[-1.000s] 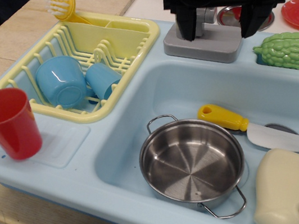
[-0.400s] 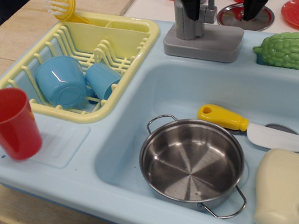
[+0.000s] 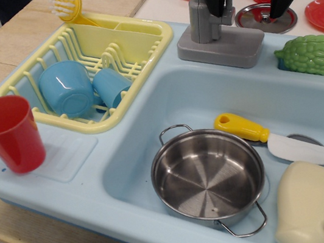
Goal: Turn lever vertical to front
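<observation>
The gripper [image 3: 248, 6] hovers over the lever [image 3: 204, 19], jaws spread wide and holding nothing. Next it likely needs to descend and close on the lever.

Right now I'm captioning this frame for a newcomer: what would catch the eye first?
Probably the red cup on the sink's front-left ledge and the steel pan in the blue basin, beside a yellow-handled knife. At the top, the black gripper hangs with jaws spread over the grey tap.
</observation>
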### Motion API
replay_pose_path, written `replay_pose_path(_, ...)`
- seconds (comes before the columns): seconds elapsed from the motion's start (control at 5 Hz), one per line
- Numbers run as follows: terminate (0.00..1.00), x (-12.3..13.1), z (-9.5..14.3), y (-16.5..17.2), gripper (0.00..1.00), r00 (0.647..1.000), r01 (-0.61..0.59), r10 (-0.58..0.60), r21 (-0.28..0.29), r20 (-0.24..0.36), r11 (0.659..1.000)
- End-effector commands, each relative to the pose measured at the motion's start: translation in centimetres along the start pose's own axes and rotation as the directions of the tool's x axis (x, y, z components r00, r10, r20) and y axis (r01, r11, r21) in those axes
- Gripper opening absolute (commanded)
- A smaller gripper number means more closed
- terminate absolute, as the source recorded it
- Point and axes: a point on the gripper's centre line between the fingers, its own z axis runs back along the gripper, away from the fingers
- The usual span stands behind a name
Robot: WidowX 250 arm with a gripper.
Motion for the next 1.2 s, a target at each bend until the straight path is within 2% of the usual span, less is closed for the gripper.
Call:
replay_pose_path(0.0,0.0,1.6,0.3,0.6,1.0,0.999,-0.016,0.016,-0.02,0.037,1.0)
replay_pose_path(0.2,0.0,1.3,0.3,0.6,0.0,0.999,-0.03,0.03,-0.018,0.036,0.999)
replay_pose_path(0.6,0.0,0.2,0.4,0.7,0.0,0.997,-0.07,0.07,-0.022,0.026,0.997)
replay_pose_path(1.0,0.0,-2.3,0.6,0.9,0.0,0.989,-0.15,0.151,-0.026,0.013,0.988)
